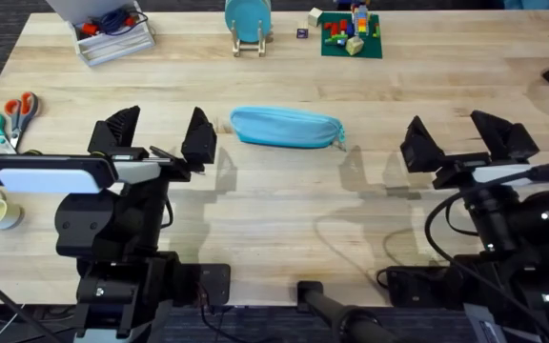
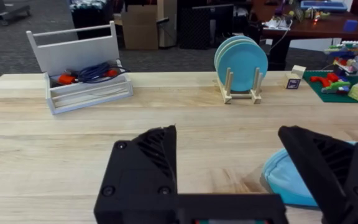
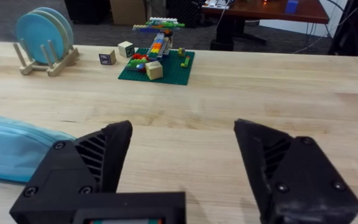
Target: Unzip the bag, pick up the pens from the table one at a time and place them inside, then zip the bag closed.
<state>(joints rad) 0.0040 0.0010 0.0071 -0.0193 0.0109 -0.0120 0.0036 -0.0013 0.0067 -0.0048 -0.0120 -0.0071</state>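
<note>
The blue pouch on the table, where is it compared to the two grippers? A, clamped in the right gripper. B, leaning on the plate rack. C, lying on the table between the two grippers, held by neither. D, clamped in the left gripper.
C: the bag lies flat on the table between the open left gripper and the open right gripper, touched by neither.

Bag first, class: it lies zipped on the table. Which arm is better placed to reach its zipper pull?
Probably right. The pull sits at the bag's right end, facing the open right gripper; the open left gripper flanks the opposite end.
</note>
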